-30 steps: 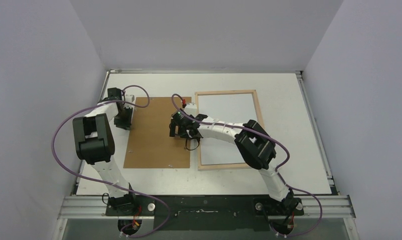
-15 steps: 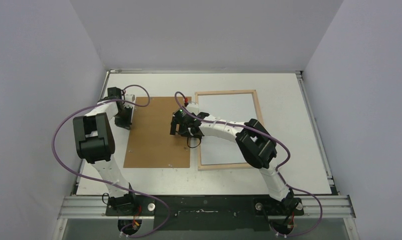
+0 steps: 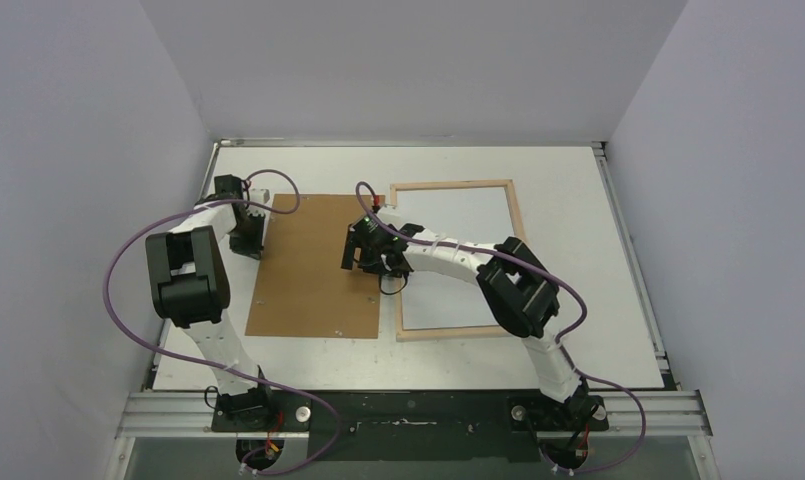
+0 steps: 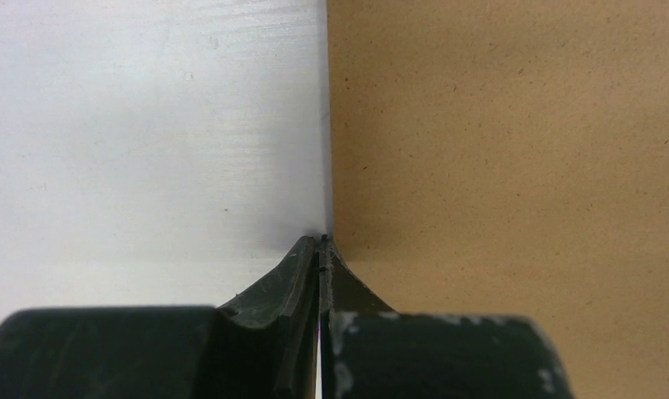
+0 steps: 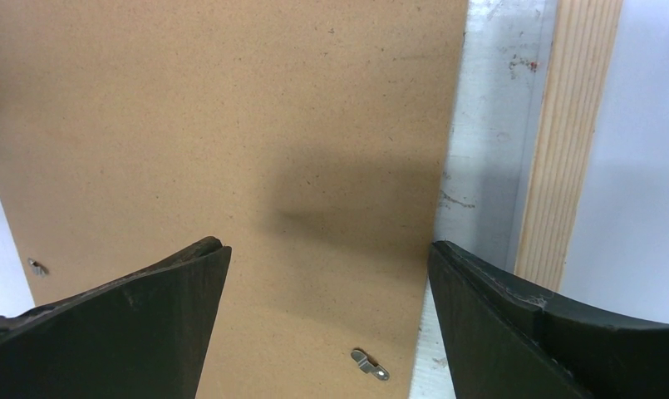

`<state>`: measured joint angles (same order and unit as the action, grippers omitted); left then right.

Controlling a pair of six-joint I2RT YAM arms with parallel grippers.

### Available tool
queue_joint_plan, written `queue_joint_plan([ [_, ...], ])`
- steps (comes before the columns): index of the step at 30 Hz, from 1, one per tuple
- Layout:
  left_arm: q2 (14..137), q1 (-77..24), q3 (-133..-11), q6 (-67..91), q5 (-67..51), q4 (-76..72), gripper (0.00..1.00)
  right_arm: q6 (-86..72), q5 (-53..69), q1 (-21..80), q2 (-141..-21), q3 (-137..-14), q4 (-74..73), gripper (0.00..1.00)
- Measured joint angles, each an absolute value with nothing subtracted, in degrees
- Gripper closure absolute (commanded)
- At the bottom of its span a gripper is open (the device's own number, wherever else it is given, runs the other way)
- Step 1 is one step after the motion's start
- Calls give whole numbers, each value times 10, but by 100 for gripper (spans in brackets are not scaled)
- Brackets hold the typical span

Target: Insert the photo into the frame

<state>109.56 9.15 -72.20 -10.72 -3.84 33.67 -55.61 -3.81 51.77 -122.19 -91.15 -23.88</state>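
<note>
Left hand [image 4: 321,241] has its fingers pressed together with nothing between them, the tips down at the left edge of the brown backing panel [image 3: 313,270], where the board meets the white worktop [image 3: 588,260]. Right hand [image 5: 327,245] hovers over the panel's right edge with its fingers spread wide, holding nothing. A small metal clip [image 5: 369,364] sits on the panel near that edge. Just right of the panel, across a narrow strip of worktop, the frame [image 3: 454,184] lies flat. A plain white sheet fills its opening, seemingly the photo [image 3: 458,225] lying back-up.
</note>
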Motion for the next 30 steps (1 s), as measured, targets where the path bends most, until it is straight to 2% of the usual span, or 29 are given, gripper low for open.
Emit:
queue_joint_plan([
  [19, 1089, 89, -712, -106, -41, 327, 100, -562, -32, 518, -1131, -869, -208, 10],
  [30, 1089, 33, -713, -95, -37, 321, 100, -571, -40, 517, -1083, -783, -203, 10],
])
